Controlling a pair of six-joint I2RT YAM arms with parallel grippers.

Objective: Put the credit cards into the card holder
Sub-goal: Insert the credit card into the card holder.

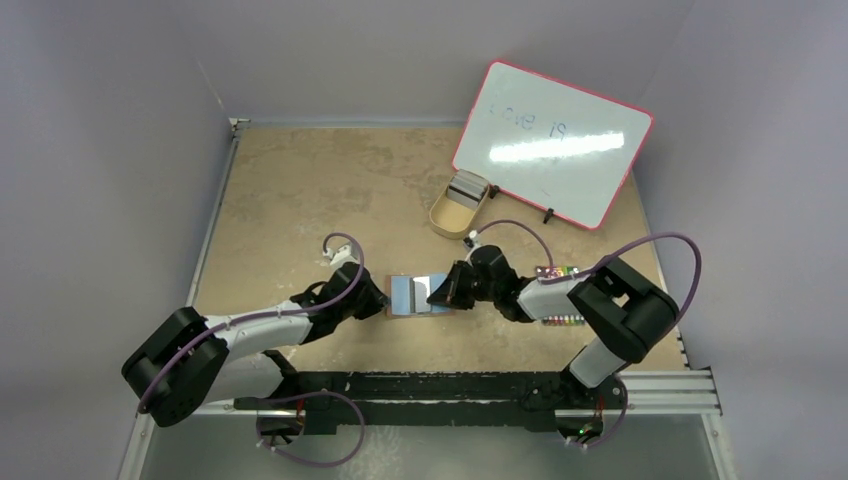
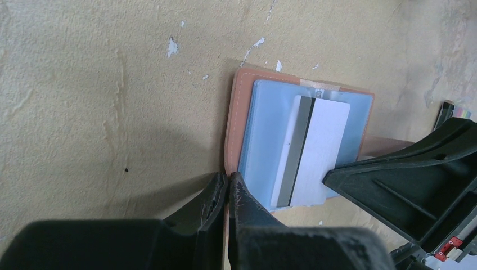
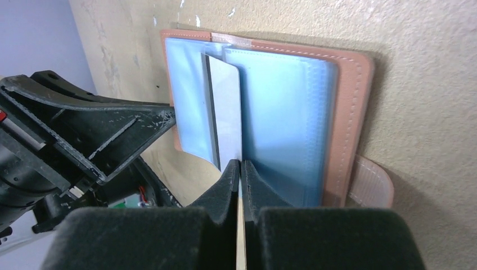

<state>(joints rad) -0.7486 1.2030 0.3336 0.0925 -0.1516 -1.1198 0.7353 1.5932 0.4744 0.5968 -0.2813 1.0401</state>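
Only the wrist views reveal it: left gripper [image 2: 226,183] pinches the rim of the open card holder [image 2: 233,124], right gripper [image 3: 240,169] clamps a striped credit card [image 3: 228,112].

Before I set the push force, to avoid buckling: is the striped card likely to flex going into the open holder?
Probably stiff: the card looks flat and straight though the right gripper pinches just one edge. Likely slippery, being thin smooth plastic against glossy blue sleeves. It seems light for its size.
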